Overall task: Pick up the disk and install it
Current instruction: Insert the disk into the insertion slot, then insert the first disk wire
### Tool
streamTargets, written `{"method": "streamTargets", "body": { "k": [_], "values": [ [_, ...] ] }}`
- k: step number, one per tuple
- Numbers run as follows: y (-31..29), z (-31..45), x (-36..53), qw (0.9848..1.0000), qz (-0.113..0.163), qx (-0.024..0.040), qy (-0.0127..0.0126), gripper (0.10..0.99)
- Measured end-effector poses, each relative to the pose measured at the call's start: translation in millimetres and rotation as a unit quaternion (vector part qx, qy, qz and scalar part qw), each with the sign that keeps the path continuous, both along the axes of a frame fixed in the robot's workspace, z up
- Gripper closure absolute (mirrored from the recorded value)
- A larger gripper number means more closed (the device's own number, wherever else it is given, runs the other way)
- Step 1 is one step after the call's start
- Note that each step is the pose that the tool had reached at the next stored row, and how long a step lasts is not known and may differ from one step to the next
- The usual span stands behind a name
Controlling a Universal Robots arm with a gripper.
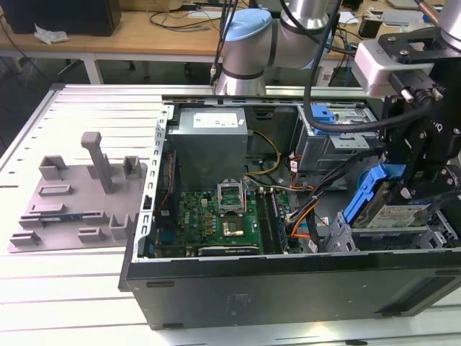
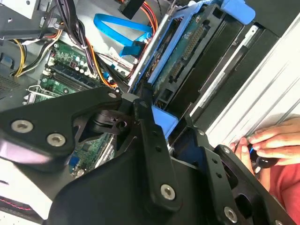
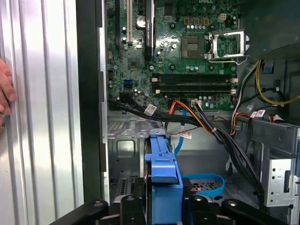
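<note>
1. Black sheet metal forms the open computer case point(image 1: 288, 288), which lies on a ribbed aluminium table point(image 1: 72, 108) with its green motherboard point(image 1: 223, 216) facing up.
2. Inside the case, at the exterior view's right end, the black two-fingered gripper point(image 1: 409, 189) reaches down to a grey metal drive cage point(image 1: 432, 234).
3. The flat silver disk point(image 1: 403, 215), with a white-and-blue label and a bright blue plastic frame, sits inside the case at the top of that cage. The end of its frame farther from the motherboard is raised.
4. In the first wrist view, the gripper point(image 3: 164, 208) has a black finger on either side of the disk point(image 3: 164, 173) and is clamped on its blue frame.
5. In the second wrist view, the disk point(image 2: 187, 47) shows its green circuit side and runs away from the gripper point(image 2: 168, 124) alongside the case's black wall.
6. A big grey metal box with a white sticker point(image 1: 212, 137) stands inside the case, beyond the motherboard.
7. Outside the case, at the exterior view's left, a grey plastic fixture point(image 1: 79, 194) with posts and pockets lies on the table.
8. A person's hand point(image 3: 4, 89) rests on the table just outside the case; the second wrist view shows it point(image 2: 267, 145) with fingers curled around something small and dark.
</note>
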State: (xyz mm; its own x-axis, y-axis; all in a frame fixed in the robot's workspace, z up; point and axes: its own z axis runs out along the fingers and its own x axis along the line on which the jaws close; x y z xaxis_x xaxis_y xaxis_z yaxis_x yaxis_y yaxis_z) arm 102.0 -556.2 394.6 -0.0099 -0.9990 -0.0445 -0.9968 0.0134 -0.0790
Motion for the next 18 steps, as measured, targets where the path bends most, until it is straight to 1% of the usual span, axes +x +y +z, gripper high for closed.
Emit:
{"method": "streamTargets", "body": {
  "k": [1, 9, 18],
  "values": [
    [0.0, -0.3, 0.0, 1.0000, 0.000, 0.0000, 0.0000, 0.639],
    [0.0, -0.8, 0.0, 1.0000, 0.000, -0.0003, 0.0000, 0.639],
    [0.1, -0.8, 0.0, 1.0000, 0.000, -0.0023, 0.0000, 0.639]
  ]
}}
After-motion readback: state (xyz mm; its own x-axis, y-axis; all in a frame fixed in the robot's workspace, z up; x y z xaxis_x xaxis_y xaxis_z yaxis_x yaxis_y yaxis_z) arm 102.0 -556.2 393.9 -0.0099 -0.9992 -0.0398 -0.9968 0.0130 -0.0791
